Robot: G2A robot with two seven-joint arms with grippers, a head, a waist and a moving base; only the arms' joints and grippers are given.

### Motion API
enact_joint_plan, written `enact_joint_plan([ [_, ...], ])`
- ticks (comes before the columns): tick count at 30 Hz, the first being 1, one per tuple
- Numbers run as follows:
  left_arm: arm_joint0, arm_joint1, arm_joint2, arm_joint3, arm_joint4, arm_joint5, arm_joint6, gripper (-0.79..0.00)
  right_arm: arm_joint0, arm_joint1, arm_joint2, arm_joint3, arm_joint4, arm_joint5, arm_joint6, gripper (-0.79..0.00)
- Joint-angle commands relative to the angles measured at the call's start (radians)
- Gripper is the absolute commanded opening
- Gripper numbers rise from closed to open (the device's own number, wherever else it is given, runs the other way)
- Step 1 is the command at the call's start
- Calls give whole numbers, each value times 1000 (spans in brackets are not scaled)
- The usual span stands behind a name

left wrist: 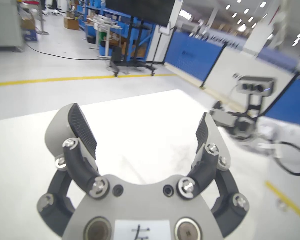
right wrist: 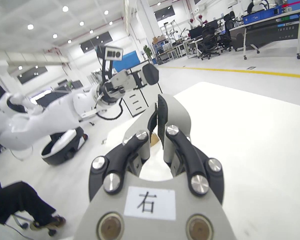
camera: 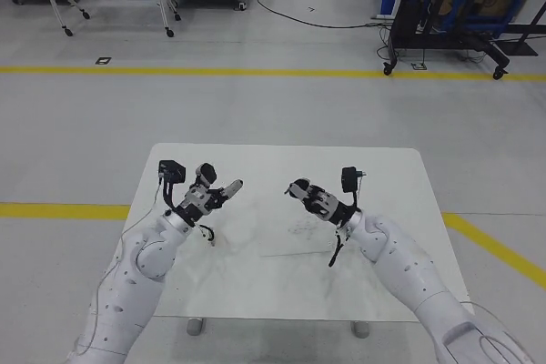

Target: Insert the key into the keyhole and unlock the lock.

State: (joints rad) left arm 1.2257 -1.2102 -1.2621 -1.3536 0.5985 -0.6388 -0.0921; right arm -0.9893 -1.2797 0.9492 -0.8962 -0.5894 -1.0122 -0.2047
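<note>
Above table (camera: 273, 282): left hand (camera: 220, 179), right hand (camera: 297, 189)

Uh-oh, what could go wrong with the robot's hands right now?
1. The left gripper and right gripper point at each other above the table; moving inward, they might bump.
2. The right gripper is shut, so it might shove a thing rather than grab it.
3. A black cable hangs under the left wrist and could snag.
</note>
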Motion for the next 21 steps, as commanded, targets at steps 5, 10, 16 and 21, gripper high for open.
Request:
enact_joint_plan([
  [5, -119, -21, 107, 153, -586, -99, -346, 0, -2, -12, -45, -4, 419, 0, 180, -785],
  [10, -207, -41, 174, 260, -787, -160, -493, 0, 11, -1, -26, 15, 646, 0, 345, -785],
  [16, -289, -74, 269, 390, -1048, -233, -681, 0, 20, 3, -13, 22, 704, 0, 412, -785],
  [21, -289, -74, 269, 390, -1048, -233, -681, 0, 20, 3, -13, 22, 704, 0, 412, -785],
])
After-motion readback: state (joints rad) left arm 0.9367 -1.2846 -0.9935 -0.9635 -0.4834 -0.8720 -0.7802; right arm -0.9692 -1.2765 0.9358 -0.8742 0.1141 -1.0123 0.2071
